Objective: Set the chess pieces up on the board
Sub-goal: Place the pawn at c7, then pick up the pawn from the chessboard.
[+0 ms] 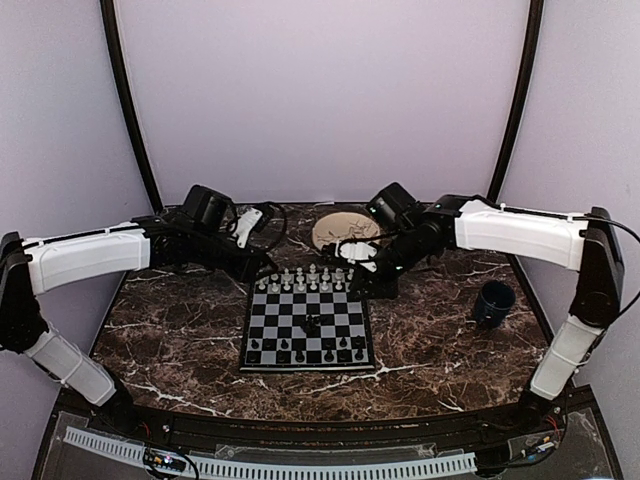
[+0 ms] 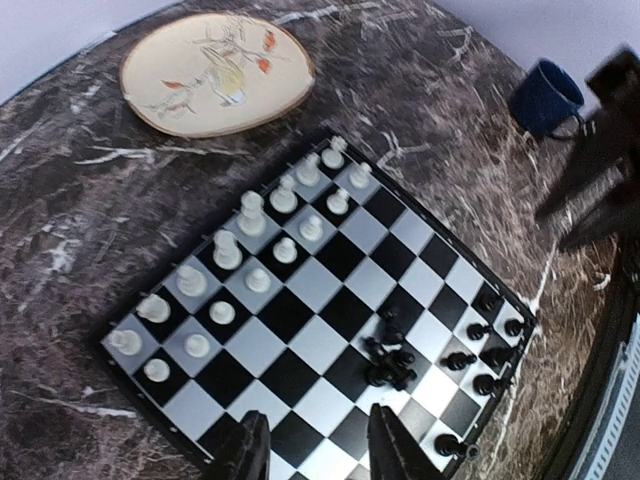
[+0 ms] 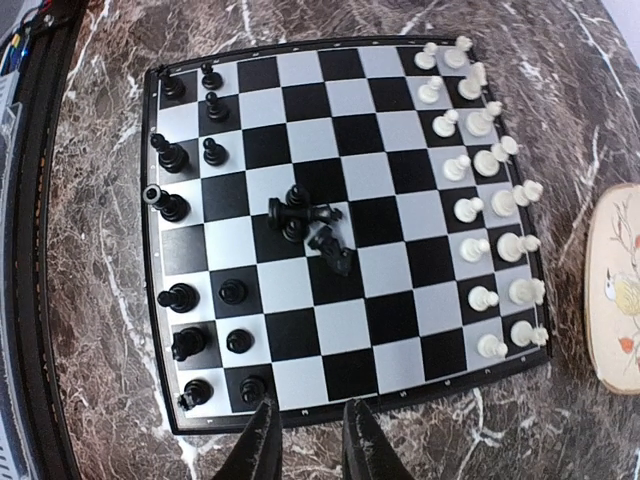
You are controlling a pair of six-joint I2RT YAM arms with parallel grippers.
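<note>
Mid-table, on the dark marbled table [image 1: 180,340], the board [image 1: 270,322] lies flat, square to the near edge.
- White pieces [image 1: 305,278]: upright, filling the two far rows.
- Black pieces [image 1: 300,352]: along the two near rows, several squares bare among them.
- Small heap of black figures [image 1: 312,323] at the board's centre; some lie tipped over, touching one another.

Left arm: comes in from the left, white forearm nearly level, wrist angled down toward the board. Left gripper [image 1: 262,270] hangs by the board's far-left corner. In its wrist camera the two fingers [image 2: 250,450] stand well apart over the left border, with nothing between them.

Right arm: upper link rises at the right edge of the table, forearm runs leftward, wrist dropped. Right gripper [image 1: 368,285] hangs raised at the board's far-right corner, close beside the white rows. In its wrist camera the fingers [image 3: 262,440] are only narrowly parted and empty, tips just off the right border.

Round patterned plate [image 1: 345,230]: beyond the far edge, between the two wrists, not touching the board.

Blue mug [image 1: 494,302]: right of the board, well apart, under the right forearm.
</note>
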